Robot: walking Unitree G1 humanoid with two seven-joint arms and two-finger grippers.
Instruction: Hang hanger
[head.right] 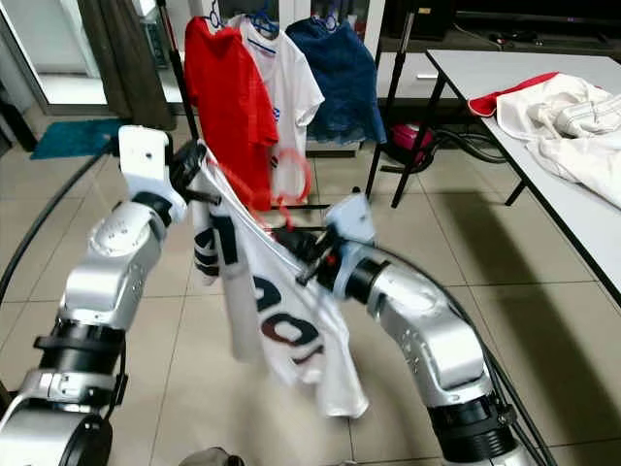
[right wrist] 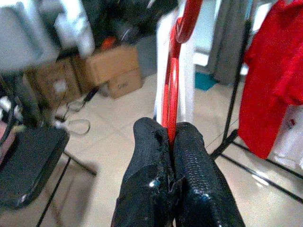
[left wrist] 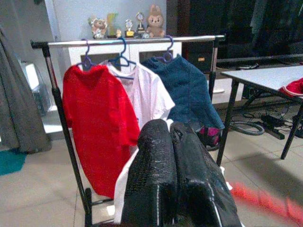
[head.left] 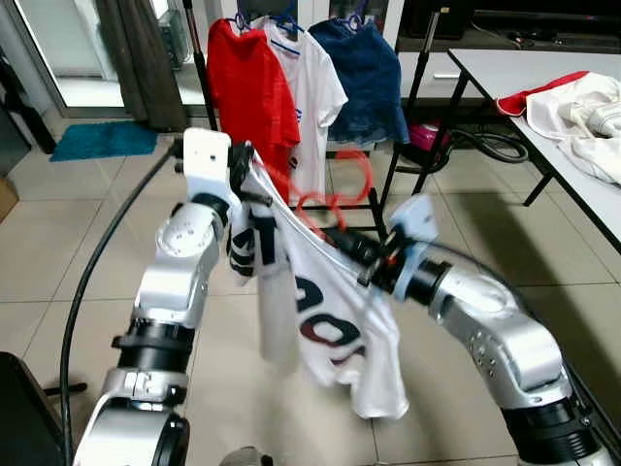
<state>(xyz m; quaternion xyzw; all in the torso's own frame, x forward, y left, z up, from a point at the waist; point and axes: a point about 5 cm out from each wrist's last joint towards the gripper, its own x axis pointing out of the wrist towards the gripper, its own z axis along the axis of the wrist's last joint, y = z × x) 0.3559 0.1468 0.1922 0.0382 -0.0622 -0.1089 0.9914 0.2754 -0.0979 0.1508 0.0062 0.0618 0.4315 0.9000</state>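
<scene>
We stood on beige tile floor (head.left: 58, 243) near the clothes rack (left wrist: 128, 41); right gripper (right wrist: 171, 137) pinched the red hanger (right wrist: 171, 90), left gripper (left wrist: 173, 137) clamped the white shirt (head.left: 340, 330).

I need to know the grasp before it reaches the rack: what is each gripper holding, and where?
Right gripper pinches the red hanger at its neck; left gripper clamps the white shirt near its shoulder.

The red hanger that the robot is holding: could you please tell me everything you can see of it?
The thin red plastic hanger carries a white T-shirt with dark lettering. Its curved hook rises free in the air, blurred, pointing toward the clothes rack and not yet on the rail. The right gripper is clamped on its stem, and the left gripper is pressed shut on the shirt at its other end.
</scene>
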